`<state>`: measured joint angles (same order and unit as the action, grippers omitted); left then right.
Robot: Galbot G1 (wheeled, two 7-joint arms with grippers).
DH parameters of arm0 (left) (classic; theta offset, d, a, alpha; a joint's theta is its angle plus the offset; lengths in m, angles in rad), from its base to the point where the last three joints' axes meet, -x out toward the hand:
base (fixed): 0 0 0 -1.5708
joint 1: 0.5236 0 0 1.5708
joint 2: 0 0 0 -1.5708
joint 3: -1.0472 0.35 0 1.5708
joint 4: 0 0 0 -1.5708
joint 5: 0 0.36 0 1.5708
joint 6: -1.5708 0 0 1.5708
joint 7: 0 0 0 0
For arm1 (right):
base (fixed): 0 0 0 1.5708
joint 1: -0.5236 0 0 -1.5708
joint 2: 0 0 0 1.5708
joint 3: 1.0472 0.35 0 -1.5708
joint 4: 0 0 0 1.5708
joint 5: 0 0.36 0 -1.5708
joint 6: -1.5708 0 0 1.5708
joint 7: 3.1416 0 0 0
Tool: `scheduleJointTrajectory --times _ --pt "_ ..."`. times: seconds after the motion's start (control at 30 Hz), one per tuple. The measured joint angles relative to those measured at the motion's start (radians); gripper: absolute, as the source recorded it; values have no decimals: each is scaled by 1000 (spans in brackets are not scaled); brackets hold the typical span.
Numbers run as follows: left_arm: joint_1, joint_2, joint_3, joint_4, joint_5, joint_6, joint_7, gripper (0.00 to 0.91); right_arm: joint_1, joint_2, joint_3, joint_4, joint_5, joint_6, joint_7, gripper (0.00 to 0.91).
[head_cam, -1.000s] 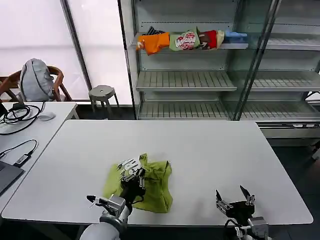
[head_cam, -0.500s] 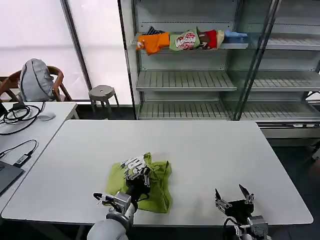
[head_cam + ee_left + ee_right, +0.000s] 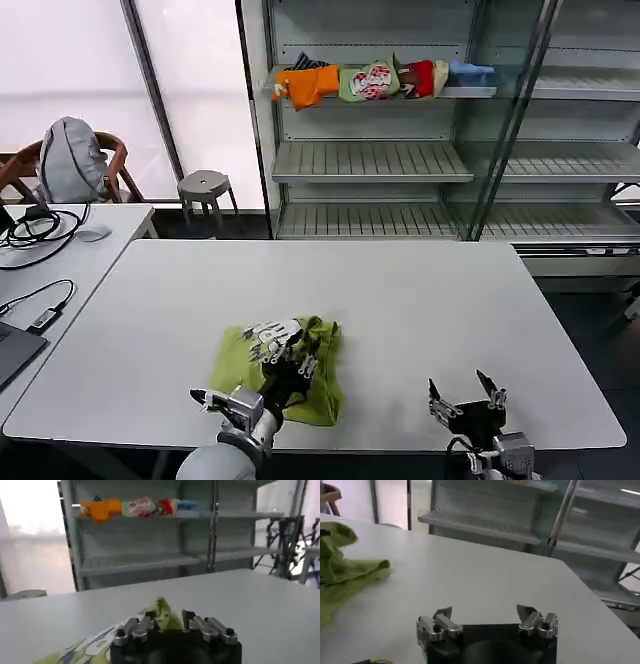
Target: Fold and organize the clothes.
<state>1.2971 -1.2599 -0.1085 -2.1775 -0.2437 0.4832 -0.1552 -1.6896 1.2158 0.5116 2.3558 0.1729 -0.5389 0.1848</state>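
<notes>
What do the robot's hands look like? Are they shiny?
Yes. The left hand and right hand each have a black body with two shiny silver metal fingers. The left arm is pale grey, and there is a small yellow wire near the right wrist.

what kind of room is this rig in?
Probably a lab or office mock-up of a shop: a wide white table, bare metal-and-glass shelving with one row of bundled garments, and a side desk with black cables.
</notes>
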Motion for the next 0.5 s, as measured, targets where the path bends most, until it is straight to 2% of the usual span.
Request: scheduleJointTrajectory --times 0.3,0.5 --pt "16 9 -31 -75 -137 -77 26 907 12 -2 -11 -3 -1 1 -1 907" --pt "47 37 -109 -109 -159 -93 4 907 26 -5 -21 -5 1 2 -3 907"
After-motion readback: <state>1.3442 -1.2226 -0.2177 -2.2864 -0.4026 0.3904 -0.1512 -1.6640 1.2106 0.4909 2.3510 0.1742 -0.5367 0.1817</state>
